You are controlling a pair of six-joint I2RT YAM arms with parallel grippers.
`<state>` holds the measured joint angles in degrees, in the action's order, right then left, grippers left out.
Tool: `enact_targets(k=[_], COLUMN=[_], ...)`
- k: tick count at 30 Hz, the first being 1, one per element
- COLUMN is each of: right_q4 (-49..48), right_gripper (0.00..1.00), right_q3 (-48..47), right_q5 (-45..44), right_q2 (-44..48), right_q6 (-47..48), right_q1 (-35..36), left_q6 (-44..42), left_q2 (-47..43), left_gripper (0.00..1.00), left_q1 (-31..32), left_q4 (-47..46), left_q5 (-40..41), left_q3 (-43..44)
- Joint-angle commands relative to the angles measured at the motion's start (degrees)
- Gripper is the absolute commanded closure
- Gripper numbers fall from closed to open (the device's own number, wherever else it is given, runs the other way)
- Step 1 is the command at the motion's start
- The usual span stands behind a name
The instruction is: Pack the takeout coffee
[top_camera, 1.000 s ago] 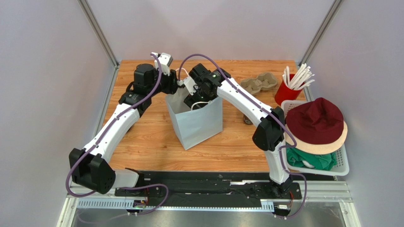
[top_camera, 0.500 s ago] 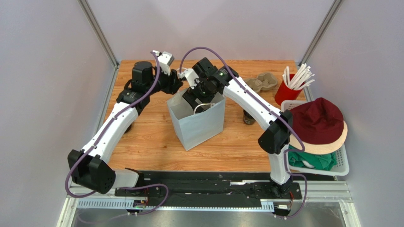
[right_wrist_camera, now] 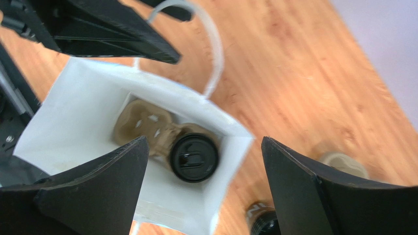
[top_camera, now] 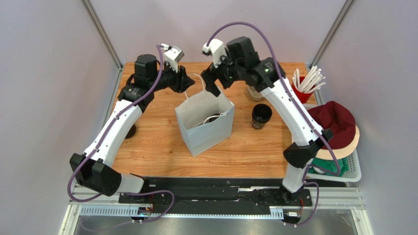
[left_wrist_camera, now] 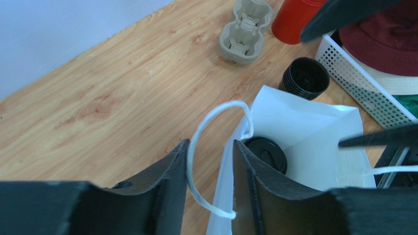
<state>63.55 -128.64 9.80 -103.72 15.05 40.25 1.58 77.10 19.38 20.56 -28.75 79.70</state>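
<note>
Top external view: the right gripper [top_camera: 211, 87] now hangs above the far rim of the white paper bag [top_camera: 203, 132], whereas half a second ago it was down inside the bag's mouth. Its arm has swung up and back, uncovering an open black cup [top_camera: 261, 115] that stands on the wooden table [top_camera: 147, 147] just right of the bag. The bag itself has not moved. The left gripper [top_camera: 188, 84] stays at the bag's far left corner, and the white cord handle [left_wrist_camera: 225, 104] there now stands up in a loop.

Right wrist view, looking straight down into the bag: the fingers [right_wrist_camera: 98, 188] are spread wide with nothing between them. The takeout coffee [right_wrist_camera: 194, 157] stands upright in a pulp carrier in the bag. It is a small round black cup with a black sip lid closed over it, seated in one end of the brown pulp carrier [right_wrist_camera: 142, 125] that lies in the bag with it.

Left wrist view: the jaws are a little apart, straddling the handle cord and the bag's rim. Wood shows in the gap, so they seem not to pinch either, though the angle is poor. A second pulp carrier [left_wrist_camera: 245, 32] lies well beyond on the table
</note>
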Motion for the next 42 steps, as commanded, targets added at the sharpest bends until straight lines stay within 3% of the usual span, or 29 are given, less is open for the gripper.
enact_targets(k=[1, 2, 3, 6, 8, 19, 26, 29, 35, 37, 38, 39, 41, 42], right_q4=[-3.43, -3.78, -4.22, -5.36, -6.15, -11.25, -11.25, -10.73, -9.50, -8.80, -8.36, -8.27, -8.44, -8.62], right_gripper=[0.09, 0.09, 0.09, 0.09, 0.09, 0.12, 0.17, 0.20, 0.29, 0.38, 0.42, 0.49, 0.56, 0.56], right_q3=[-5.04, -5.83, -5.92, -5.92, -5.31, -2.67, -1.88, -1.88, -1.27, -0.92, -0.65, -0.21, 1.98, 2.77], right_q5=[-2.94, -3.47, -3.47, -4.18, -4.62, -8.30, -12.53, -12.09, -10.69, -8.85, -8.40, -8.05, -7.87, -7.96], right_q2=[3.00, 3.17, 3.61, 4.40, 5.02, 3.71, -1.03, -2.97, -6.31, -7.63, -7.90, -8.07, -8.34, -8.34], right_q6=[-1.68, -2.21, -3.17, -4.76, -5.20, -8.71, -10.21, -11.53, -11.36, -11.18, -11.18, -11.18, -11.18, -11.27], right_q1=[-6.91, -8.33, -9.65, -15.80, -20.28, -37.33, -42.62, -44.73, -46.14, -46.14, -46.14, -46.14, -46.14, -46.14], left_q6=[-1.50, -2.71, -2.99, -3.60, -3.96, -3.52, -2.82, -2.73, -3.60, -4.65, -5.10, -5.62, -7.03, -8.16], left_q2=[3.66, 5.06, 5.95, 9.02, 10.95, 18.43, 21.86, 22.04, 19.67, 17.31, 16.51, 15.63, 12.73, 11.94], left_gripper=[0.58, 0.61, 0.72, 0.90, 0.95, 0.94, 0.96, 0.89, 0.50, 0.40, 0.27, 0.26, 0.10, 0.06], left_q1=[0.22, 0.22, 0.22, 0.57, 0.93, 4.44, 5.85, 5.85, 5.85, 5.85, 5.85, 5.85, 5.76, 5.67], left_q4=[1.06, 1.24, 1.59, 2.82, 3.43, 5.28, 7.04, 7.39, 10.19, 11.69, 11.96, 12.40, 13.63, 14.07], left_q5=[-2.45, -2.45, -2.54, -2.62, -2.71, -4.65, -4.91, -5.52, -4.12, -3.33, -2.02, -1.49, 1.40, 2.46], left_q3=[6.69, 7.48, 9.40, 13.18, 14.77, 23.74, 28.67, 29.02, 28.85, 28.06, 26.92, 26.30, 24.03, 23.31])
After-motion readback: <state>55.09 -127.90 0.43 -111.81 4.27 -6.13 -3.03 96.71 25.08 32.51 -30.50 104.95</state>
